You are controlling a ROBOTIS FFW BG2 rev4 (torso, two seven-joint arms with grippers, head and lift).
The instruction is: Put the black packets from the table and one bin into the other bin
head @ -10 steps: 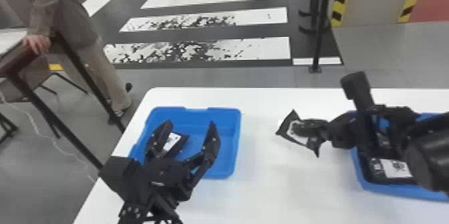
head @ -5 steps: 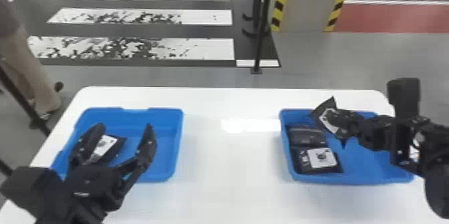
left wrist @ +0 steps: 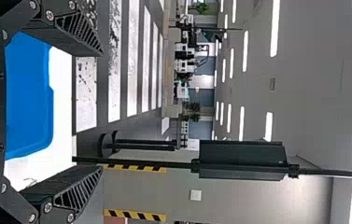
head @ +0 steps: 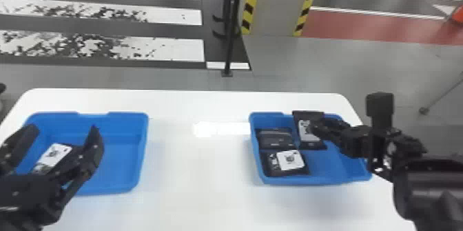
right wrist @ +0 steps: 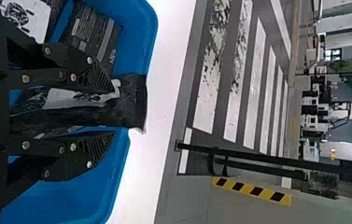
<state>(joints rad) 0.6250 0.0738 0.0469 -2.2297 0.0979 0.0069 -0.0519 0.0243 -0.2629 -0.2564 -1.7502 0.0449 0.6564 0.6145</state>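
Observation:
My left gripper stands open over the left blue bin, where a black packet with a white label lies. The left wrist view shows this gripper with an empty gap. At the right blue bin, my right gripper is opening around a black packet, held over the bin's back part. Two other packets lie at this bin's left side, a dark one behind a white-labelled one. In the right wrist view the gripper has the packet bent between its fingers.
Both bins stand on a white table, with a wide stretch of tabletop between them. Behind the table's far edge, a black post stands on the floor, near a panel with yellow-black stripes.
The right gripper has carried its packet from above the table between the bins to over the right bin, where the packet hangs straighter. The head view has turned rightward. The left gripper stays open.

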